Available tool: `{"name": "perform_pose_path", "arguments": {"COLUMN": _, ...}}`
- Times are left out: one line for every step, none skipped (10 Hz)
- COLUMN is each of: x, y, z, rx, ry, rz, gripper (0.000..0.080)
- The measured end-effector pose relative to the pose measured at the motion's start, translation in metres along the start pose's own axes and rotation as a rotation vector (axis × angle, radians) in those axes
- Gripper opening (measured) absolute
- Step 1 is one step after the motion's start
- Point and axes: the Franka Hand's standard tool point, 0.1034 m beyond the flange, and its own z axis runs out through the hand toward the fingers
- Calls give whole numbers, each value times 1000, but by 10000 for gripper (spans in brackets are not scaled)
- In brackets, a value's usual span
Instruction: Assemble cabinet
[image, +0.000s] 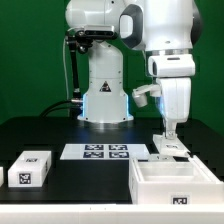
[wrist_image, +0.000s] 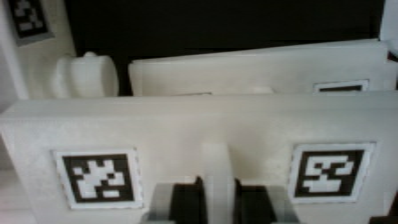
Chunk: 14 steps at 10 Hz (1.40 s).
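My gripper (image: 169, 133) reaches straight down at the exterior view's right onto a white tagged panel (image: 171, 148) held up just behind the cabinet body (image: 180, 186), an open white box with a tag on its front. In the wrist view the panel (wrist_image: 196, 125) fills the frame with two tags on its face. My gripper (wrist_image: 214, 205) has its dark fingers (wrist_image: 178, 205) close on either side of a thin white strip of that panel. The jaws look shut on it.
A white tagged block (image: 30, 168) lies at the exterior view's left front. The marker board (image: 97, 152) lies before the robot base (image: 103, 95). In the wrist view a rounded white part (wrist_image: 82, 75) and another tagged white panel (wrist_image: 267, 68) lie beyond the held panel.
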Motion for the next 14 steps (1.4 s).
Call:
{"name": "perform_pose_path", "arguments": {"x": 1, "y": 2, "z": 1, "rx": -1, "ry": 2, "rz": 0, "gripper": 61}}
{"name": "perform_pose_path", "arguments": {"x": 1, "y": 3, "z": 2, "rx": 1, "ry": 4, "rz": 1, "gripper": 61}}
{"name": "perform_pose_path", "arguments": {"x": 1, "y": 3, "z": 3, "rx": 3, "ry": 5, "rz": 3, "gripper": 61}}
{"name": "perform_pose_path", "arguments": {"x": 1, "y": 4, "z": 3, "rx": 2, "ry": 5, "rz": 3, "gripper": 61}}
{"name": "perform_pose_path", "arguments": {"x": 1, "y": 7, "z": 2, "rx": -2, "ry": 5, "rz": 4, "gripper": 61}}
{"name": "perform_pose_path", "arguments": {"x": 1, "y": 11, "z": 2, "rx": -6, "ry": 7, "rz": 3, "gripper": 61}}
{"name": "perform_pose_path", "arguments": {"x": 3, "y": 17, "z": 2, "rx": -10, "ry": 11, "rz": 2, "gripper": 61}}
{"name": "perform_pose_path", "arguments": {"x": 3, "y": 21, "z": 3, "rx": -11, "ry": 13, "rz": -1, "gripper": 61}}
{"name": "perform_pose_path", "arguments": {"x": 2, "y": 23, "z": 5, "rx": -10, "ry": 14, "rz": 1, "gripper": 61}}
{"name": "perform_pose_path", "arguments": {"x": 2, "y": 22, "z": 5, "rx": -9, "ry": 14, "rz": 1, "gripper": 61}}
{"name": "perform_pose_path", "arguments": {"x": 2, "y": 22, "z": 5, "rx": -9, "ry": 14, "rz": 1, "gripper": 61}}
{"name": "perform_pose_path", "arguments": {"x": 2, "y": 22, "z": 5, "rx": -9, "ry": 14, "rz": 1, "gripper": 61}}
{"name": "perform_pose_path", "arguments": {"x": 2, "y": 22, "z": 5, "rx": -9, "ry": 14, "rz": 1, "gripper": 61}}
{"name": "perform_pose_path", "arguments": {"x": 2, "y": 26, "z": 5, "rx": -8, "ry": 14, "rz": 4, "gripper": 61}}
